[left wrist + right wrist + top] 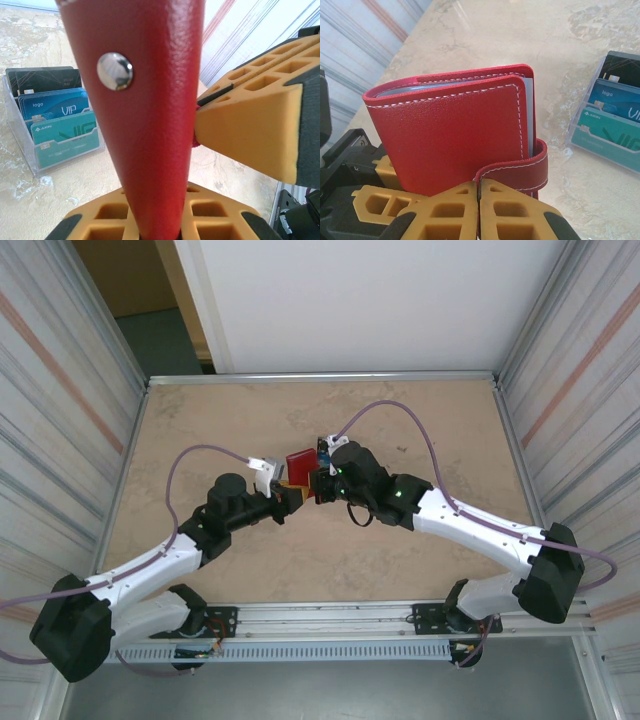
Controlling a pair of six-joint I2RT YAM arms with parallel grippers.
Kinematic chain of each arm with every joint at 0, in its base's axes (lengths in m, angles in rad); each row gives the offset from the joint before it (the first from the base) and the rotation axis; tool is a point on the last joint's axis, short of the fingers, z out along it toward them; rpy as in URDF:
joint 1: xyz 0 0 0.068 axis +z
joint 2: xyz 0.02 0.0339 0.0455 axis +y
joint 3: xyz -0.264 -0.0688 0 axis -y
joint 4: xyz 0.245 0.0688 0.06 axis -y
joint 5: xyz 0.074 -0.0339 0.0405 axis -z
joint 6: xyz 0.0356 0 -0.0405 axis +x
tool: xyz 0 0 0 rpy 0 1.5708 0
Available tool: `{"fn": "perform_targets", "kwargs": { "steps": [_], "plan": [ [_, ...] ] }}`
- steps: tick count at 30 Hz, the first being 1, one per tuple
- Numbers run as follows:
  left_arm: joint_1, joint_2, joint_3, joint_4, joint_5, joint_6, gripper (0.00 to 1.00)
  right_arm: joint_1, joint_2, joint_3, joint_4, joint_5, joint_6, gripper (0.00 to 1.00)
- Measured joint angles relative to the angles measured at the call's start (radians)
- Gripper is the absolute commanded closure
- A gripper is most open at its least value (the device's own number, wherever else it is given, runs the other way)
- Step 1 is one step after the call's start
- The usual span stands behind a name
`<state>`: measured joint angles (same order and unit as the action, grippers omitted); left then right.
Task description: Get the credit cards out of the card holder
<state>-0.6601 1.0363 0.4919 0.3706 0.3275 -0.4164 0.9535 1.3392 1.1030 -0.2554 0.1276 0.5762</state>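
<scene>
One red leather-like folding card holder (300, 462) is folded at mid-desk (420, 420). We have left fingers (100, 222) clamped on its body and right fingers (450, 210) pinching its tab. One clear stand (30, 161) at 2 o'clock holds three tiers of plastic credit cards (60, 111): dark, blue, teal.

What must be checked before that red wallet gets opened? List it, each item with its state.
1. Left gripper clamped on the card holder: ok.
2. Right gripper closed at the end of the snap tab; tab actually pinched: cannot tell.
3. Card holder open: not ok, it is closed with the tab wrapped round its edge.
4. Any cards inside the holder's sleeves: cannot tell.
5. Clear stand holding credit cards, apart from both grippers: ok.
</scene>
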Motion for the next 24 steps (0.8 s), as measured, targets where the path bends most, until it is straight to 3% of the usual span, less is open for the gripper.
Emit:
{"fn": "perform_targets", "kwargs": {
  "steps": [24],
  "plan": [
    [-0.001,0.0,0.0,0.011,0.004,0.0,1.0,-0.011,-0.034,-0.04,0.038,-0.027,0.0,1.0]
  ]
}}
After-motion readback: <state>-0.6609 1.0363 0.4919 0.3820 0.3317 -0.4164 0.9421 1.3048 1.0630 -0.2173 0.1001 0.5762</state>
